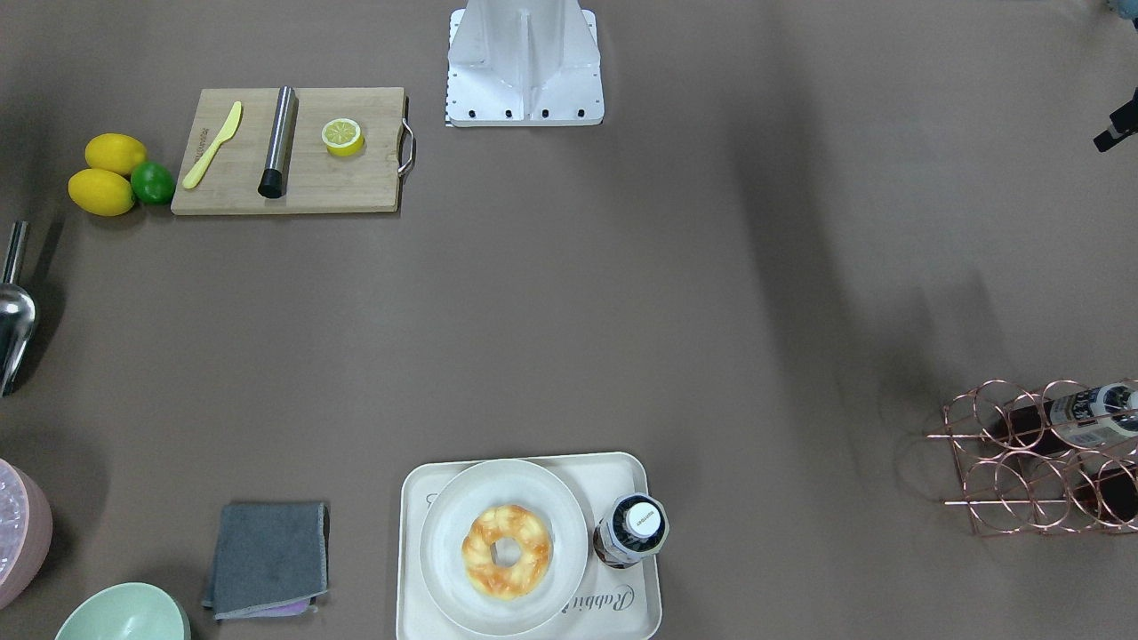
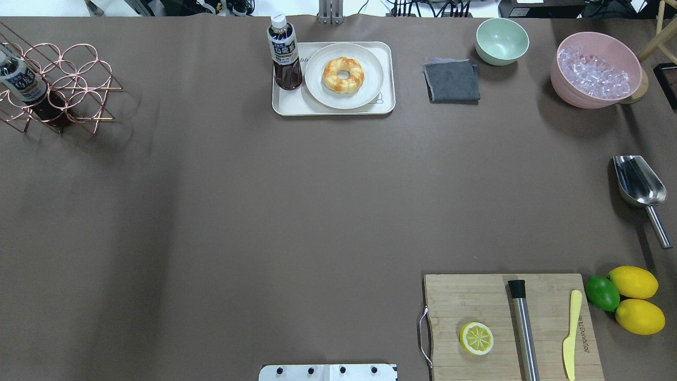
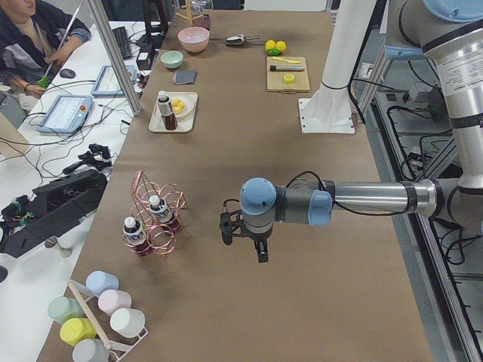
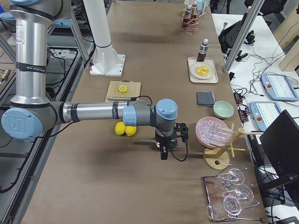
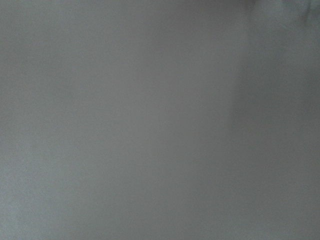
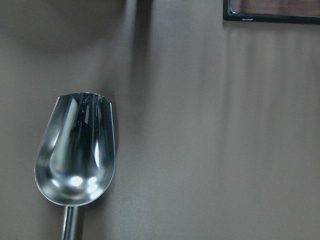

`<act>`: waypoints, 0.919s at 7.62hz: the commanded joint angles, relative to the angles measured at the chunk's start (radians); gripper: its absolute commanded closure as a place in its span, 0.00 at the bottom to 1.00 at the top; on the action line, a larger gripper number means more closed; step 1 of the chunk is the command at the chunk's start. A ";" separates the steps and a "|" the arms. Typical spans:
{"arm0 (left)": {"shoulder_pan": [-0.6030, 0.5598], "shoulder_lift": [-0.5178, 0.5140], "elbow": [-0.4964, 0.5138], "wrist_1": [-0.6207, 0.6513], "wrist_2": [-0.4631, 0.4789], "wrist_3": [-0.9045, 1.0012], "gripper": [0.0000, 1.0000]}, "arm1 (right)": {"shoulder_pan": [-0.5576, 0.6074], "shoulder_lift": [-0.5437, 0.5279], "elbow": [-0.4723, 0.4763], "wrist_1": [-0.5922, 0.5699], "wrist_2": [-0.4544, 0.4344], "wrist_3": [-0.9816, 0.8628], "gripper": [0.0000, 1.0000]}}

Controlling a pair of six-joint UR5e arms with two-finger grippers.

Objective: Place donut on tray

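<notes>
1. You will find the donut (image 2: pixel 343 75), a twisted golden-orange ring, lying flat in the middle of a round off-white plate (image 2: pixel 313 79).
2. That plate sits on the cream tray (image 2: pixel 296 105), at the table edge far from the robot's base, so the donut rests over the tray but touches only the plate.
3. A bottle of dark drink (image 2: pixel 285 58) stands upright on the same tray, just beside the plate.
4. Near the tray, towards the robot's right, lie a folded grey cloth (image 2: pixel 452 80), a pale green bowl (image 2: pixel 501 41) and a pink bowl of ice cubes (image 2: pixel 597 71).
5. The left gripper (image 3: pixel 259 250) hangs above bare table near a copper wire bottle rack (image 2: pixel 58 87), well apart from the tray. It shows only in the side view, and its fingers are wide apart.
6. The right gripper (image 4: pixel 163 151) hangs above the table at the opposite end, over a metal scoop (image 2: pixel 637 182). Here too the fingers stand wide apart.
7. Close to the robot's base on its right is a wooden cutting board (image 2: pixel 476 301) carrying a halved lemon (image 2: pixel 476 338), a steel rod (image 2: pixel 523 328) and a yellow knife (image 2: pixel 571 333).
</notes>
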 commanded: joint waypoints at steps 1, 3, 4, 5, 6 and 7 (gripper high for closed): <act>0.000 0.003 0.000 0.000 0.000 0.000 0.01 | 0.017 -0.004 0.005 0.002 -0.003 -0.008 0.00; 0.000 0.003 0.000 0.000 0.000 0.000 0.01 | 0.017 -0.030 0.002 0.002 -0.008 -0.009 0.00; 0.000 0.003 0.000 0.000 0.000 0.000 0.01 | 0.017 -0.027 0.008 0.002 -0.008 -0.011 0.00; 0.000 0.003 -0.001 0.000 0.000 0.000 0.01 | 0.017 -0.032 0.007 0.002 -0.008 -0.011 0.00; 0.000 0.003 -0.001 0.000 0.000 0.000 0.01 | 0.017 -0.035 0.010 0.002 0.000 -0.009 0.00; 0.000 0.003 -0.001 0.000 0.000 0.000 0.01 | 0.017 -0.035 0.010 0.002 0.003 -0.009 0.00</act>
